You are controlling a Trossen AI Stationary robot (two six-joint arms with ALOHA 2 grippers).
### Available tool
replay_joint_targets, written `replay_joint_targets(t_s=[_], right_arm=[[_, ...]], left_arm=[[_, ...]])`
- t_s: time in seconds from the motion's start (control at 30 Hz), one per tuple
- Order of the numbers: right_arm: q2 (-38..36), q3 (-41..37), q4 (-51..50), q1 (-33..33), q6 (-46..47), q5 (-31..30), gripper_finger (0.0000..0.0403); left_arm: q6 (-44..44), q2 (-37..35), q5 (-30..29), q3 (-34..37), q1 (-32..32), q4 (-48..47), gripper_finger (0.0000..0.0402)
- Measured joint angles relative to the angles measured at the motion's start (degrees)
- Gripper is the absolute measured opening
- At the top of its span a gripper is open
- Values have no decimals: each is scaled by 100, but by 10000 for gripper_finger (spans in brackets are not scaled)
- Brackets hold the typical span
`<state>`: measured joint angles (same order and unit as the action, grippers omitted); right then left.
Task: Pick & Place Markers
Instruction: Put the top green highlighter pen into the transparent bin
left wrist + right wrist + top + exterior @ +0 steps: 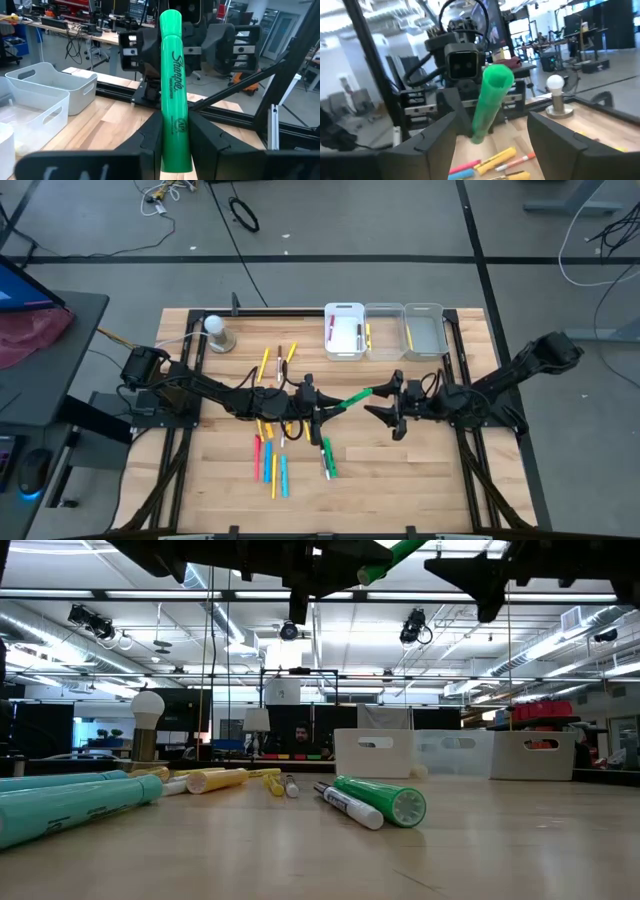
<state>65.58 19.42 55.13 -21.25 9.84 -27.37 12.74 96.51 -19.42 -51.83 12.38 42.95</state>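
So the left gripper (pixel 322 408) is clamped on a green marker (pixel 356 397) up in the air over the middle of the worktop (pixel 420 470). In the left wrist view the marker (pixel 174 100) sits squeezed between both fingers (pixel 150 142) and sticks out toward the other arm. The right gripper (pixel 393 402) is right at the marker's free end with its jaws spread wide. In the right wrist view the green tip (pixel 490 100) pokes in between the fingers (pixel 440 135) without touching either of them, as far as I can see.

The rest of the markers (pixel 270 460) are lying loose on the worktop, mostly left of centre and nearer the front edge: yellow, pink, cyan and another green marker (pixel 385 800) next to a white-barrelled one (pixel 350 806). At the far edge there are three bins in a row, the white bin (pixel 344 330) on the left with a few markers in it. There's a lamp-like bulb thing (pixel 217 332) at the far left.
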Motion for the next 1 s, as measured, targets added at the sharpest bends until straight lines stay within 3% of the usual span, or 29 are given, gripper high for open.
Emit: replay_joint_targets(t_s=[0.33,0.77,1.0], right_arm=[[0,489,-688,177,-349,292,188],[0,496,-661,218,-284,344,45],[0,496,-697,219,-369,281,41]], left_arm=[[-7,0,0,0,-2,7,77],[-57,0,42,0,-2,3,79],[15,0,-22,0,-8,-84,124]])
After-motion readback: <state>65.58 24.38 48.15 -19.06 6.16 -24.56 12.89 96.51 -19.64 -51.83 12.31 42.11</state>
